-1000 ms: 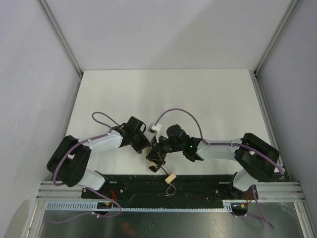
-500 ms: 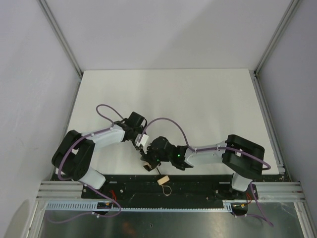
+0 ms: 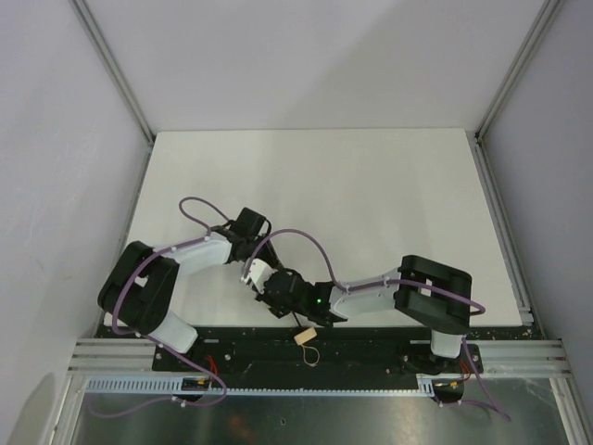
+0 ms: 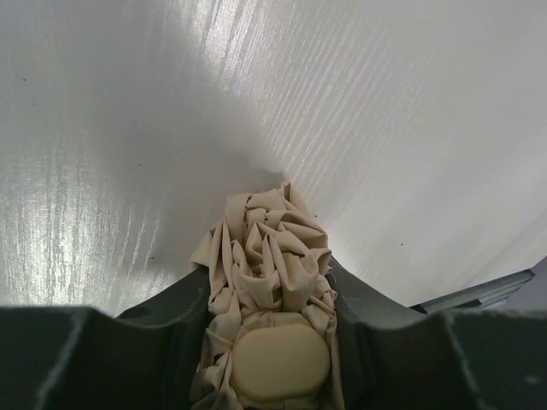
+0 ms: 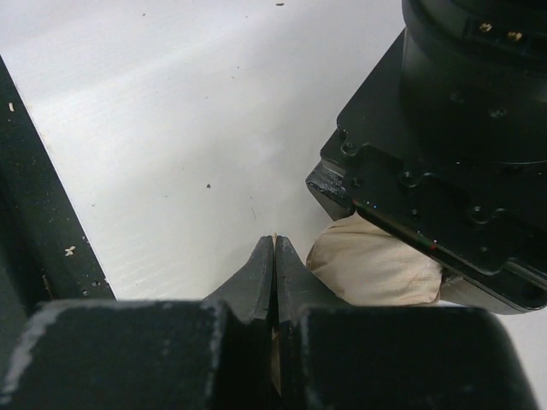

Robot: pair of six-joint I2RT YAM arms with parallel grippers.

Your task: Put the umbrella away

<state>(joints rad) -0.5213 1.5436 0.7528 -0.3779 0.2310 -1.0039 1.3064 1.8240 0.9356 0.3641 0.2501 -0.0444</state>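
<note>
The umbrella is a crumpled beige fabric bundle [image 4: 265, 243] with a pale round cap [image 4: 280, 363]. My left gripper [image 4: 269, 282] is shut on it, just above the white table. In the top view its pale wooden handle [image 3: 304, 337] and cord loop lie on the black rail at the near edge. My left gripper [image 3: 259, 275] and right gripper [image 3: 278, 298] meet there, hiding the fabric. In the right wrist view my right gripper [image 5: 273, 243] is shut with a thin tan strip between the jaws. The tan bundle [image 5: 376, 265] lies just to its right, under the left gripper's black body [image 5: 444, 154].
The white table [image 3: 371, 185] stretches far behind both arms, with grey enclosure walls on three sides. A black base rail [image 3: 389, 336] runs along the near edge and also shows in the right wrist view [image 5: 26, 213].
The left gripper has barely moved and the right gripper has moved slightly left, still together on the umbrella. The right arm has stretched further left. The wooden handle has shifted slightly left.
</note>
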